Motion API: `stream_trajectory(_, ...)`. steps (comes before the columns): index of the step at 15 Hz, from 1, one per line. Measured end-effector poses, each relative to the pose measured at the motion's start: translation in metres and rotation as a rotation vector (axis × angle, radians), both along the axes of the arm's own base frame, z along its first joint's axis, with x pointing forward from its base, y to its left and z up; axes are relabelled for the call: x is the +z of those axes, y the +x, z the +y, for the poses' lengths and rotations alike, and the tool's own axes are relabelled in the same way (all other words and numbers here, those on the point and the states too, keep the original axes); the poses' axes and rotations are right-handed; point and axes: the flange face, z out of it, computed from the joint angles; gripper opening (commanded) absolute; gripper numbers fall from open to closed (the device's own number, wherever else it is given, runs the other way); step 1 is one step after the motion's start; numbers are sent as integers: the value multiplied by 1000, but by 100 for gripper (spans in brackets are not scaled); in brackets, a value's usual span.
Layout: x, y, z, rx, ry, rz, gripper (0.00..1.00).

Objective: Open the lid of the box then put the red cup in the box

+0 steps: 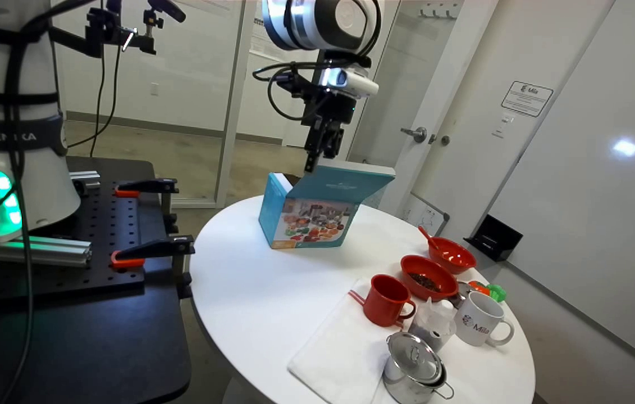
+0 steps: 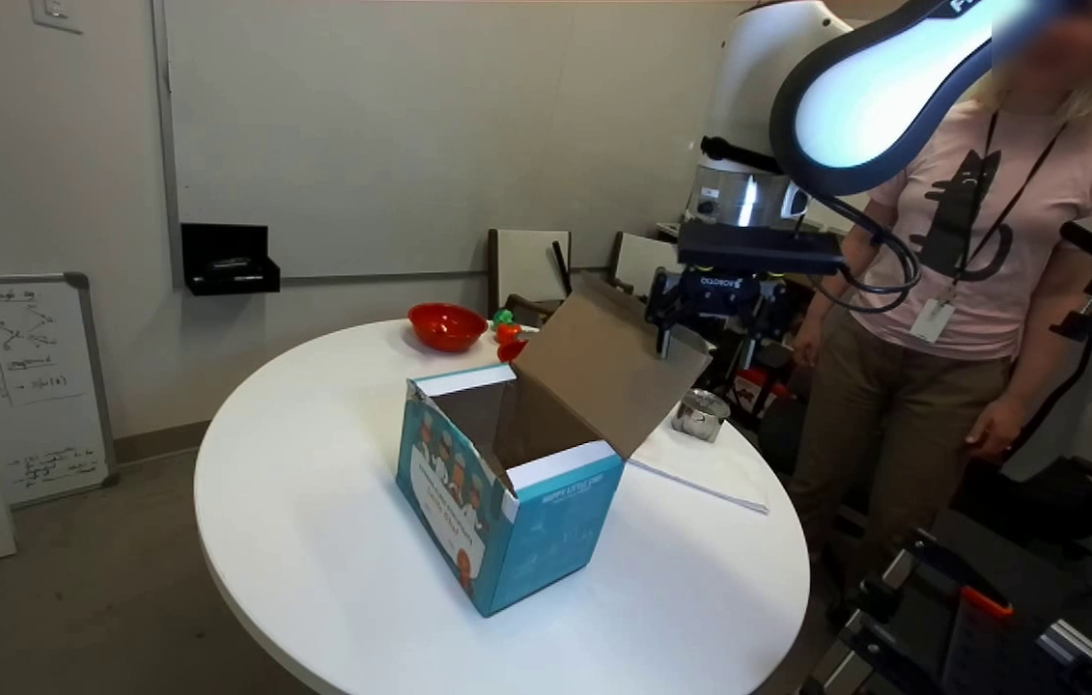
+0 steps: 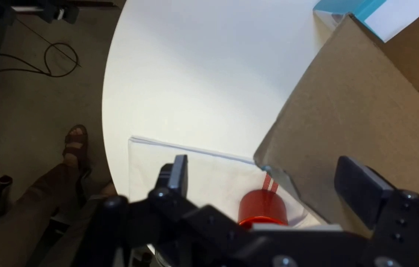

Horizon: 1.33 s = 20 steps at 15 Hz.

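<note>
The teal box (image 1: 275,216) stands upright on the round white table; it also shows in an exterior view (image 2: 555,536). Its lid (image 1: 345,184) is swung up and tilted outward, brown inside (image 2: 608,362). The red cup (image 1: 385,301) stands upright on a white towel; in the wrist view its side and rim (image 3: 263,207) show. In an exterior view the cup is hidden behind the lid. My gripper (image 2: 706,347) is open and holds nothing, above the lid's inner side. In the wrist view (image 3: 265,180) one finger is over the brown lid, the other over the towel.
The towel (image 1: 345,350) lies under the cup. A lidded metal pot (image 1: 415,370), a clear container (image 1: 434,322), a white mug (image 1: 477,320) and two red bowls (image 1: 429,278) stand near the cup. A person (image 2: 932,319) stands beside the table.
</note>
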Motion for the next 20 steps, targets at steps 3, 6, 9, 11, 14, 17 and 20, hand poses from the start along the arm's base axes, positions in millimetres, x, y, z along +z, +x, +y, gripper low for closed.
stream_trajectory(3, -26, 0, -10, -14, 5, 12, 100)
stream_trajectory(6, -45, -1, -22, -33, 5, 23, 100)
stream_trajectory(9, -52, 3, -28, -43, 1, 28, 100)
stream_trajectory(11, -55, 5, -29, -48, 1, 28, 100)
stream_trajectory(14, -63, 6, -33, -76, 15, 20, 100)
stream_trajectory(17, -80, 2, -41, -126, 35, 22, 100)
stream_trajectory(20, -102, -2, -45, -167, 53, 30, 100)
